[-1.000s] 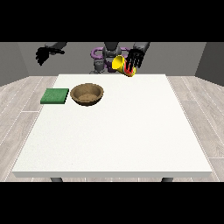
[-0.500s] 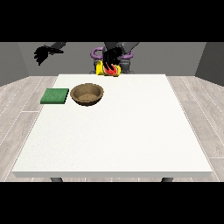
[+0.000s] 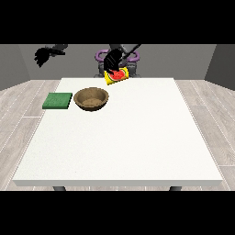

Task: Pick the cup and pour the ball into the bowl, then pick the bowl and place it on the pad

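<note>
A yellow cup (image 3: 116, 76) hangs tilted above the table's far edge, its side turned towards the camera, with a red print (image 3: 118, 75) showing on it. The hand at the view's right (image 3: 111, 60) is curled round the cup from above. A brown bowl (image 3: 92, 98) stands on the table, below and to the left of the cup. Left of the bowl lies a flat green pad (image 3: 58, 100). The hand at the view's left (image 3: 43, 55) is raised off the table, far left, holding nothing, its fingers hanging down.
The white table (image 3: 133, 137) stretches wide towards the camera. The robot's body (image 3: 118, 55) stands behind the far edge. Grey wood floor surrounds the table.
The hand with the cup has moved leftwards along the far edge towards the bowl and tilted the cup more. The other hand has stayed raised.
</note>
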### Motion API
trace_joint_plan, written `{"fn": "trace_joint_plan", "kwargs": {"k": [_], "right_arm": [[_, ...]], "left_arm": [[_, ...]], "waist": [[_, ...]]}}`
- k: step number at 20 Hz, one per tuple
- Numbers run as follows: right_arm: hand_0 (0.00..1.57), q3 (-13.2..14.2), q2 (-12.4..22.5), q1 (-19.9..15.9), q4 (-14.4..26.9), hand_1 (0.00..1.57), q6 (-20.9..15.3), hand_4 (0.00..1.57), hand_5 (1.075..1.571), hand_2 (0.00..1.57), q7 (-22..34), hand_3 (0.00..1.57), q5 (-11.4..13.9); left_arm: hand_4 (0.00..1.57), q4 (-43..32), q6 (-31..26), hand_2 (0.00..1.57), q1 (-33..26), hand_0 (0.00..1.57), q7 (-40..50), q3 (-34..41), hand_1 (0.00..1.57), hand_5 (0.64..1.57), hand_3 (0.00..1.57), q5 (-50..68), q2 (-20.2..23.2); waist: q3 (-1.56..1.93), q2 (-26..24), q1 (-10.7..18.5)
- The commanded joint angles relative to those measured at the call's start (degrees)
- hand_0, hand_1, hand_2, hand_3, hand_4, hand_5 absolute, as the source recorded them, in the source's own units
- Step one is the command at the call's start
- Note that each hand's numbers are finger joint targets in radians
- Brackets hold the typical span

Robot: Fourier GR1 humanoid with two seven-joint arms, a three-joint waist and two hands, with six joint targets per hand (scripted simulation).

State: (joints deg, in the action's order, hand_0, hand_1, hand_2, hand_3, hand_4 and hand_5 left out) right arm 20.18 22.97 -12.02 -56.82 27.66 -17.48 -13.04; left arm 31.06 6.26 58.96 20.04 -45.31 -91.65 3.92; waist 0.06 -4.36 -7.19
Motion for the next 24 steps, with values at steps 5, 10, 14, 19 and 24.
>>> {"fn": "trace_joint_plan", "kwargs": {"k": [5,10,14,19,24], "right_arm": [[0.00,-0.54,-2.11,-4.85,-1.61,0.00,-3.60,0.00,1.568,0.00,7.94,0.00,-2.22],[0.00,1.49,-1.42,0.41,-0.03,0.00,-4.13,0.00,1.567,0.00,4.76,0.00,-1.67],[0.00,2.80,-0.59,0.75,-0.24,0.00,-5.71,0.22,1.565,0.00,4.75,0.00,-1.75],[0.00,0.62,-4.69,-4.23,-2.24,0.00,-7.33,0.33,1.568,0.00,3.65,0.00,-1.65],[0.00,-0.23,-8.51,-6.75,-3.01,0.00,-15.05,0.25,1.571,0.00,4.22,0.00,0.71]], "left_arm": [[1.53,1.00,-3.66,1.57,1.95,1.45,-2.25,0.96,1.45,1.135,1.57,-5.40,-0.73],[1.57,10.21,10.73,1.57,-6.03,1.30,3.76,22.75,1.30,1.190,1.57,17.57,-1.07],[1.39,16.33,18.78,1.26,-11.10,1.02,-1.07,33.08,1.02,1.300,0.94,31.24,-2.89],[0.00,24.68,23.37,0.00,-19.25,0.00,-7.63,39.32,0.00,1.541,0.00,55.72,-3.86],[0.00,34.17,17.12,0.00,-26.42,0.00,-21.63,37.54,0.00,1.563,0.00,76.49,-3.90]], "waist": [[-0.07,1.24,0.93],[-0.63,0.07,7.20],[-0.79,1.65,9.98],[-1.41,11.04,7.26],[-0.65,12.14,10.87]]}}
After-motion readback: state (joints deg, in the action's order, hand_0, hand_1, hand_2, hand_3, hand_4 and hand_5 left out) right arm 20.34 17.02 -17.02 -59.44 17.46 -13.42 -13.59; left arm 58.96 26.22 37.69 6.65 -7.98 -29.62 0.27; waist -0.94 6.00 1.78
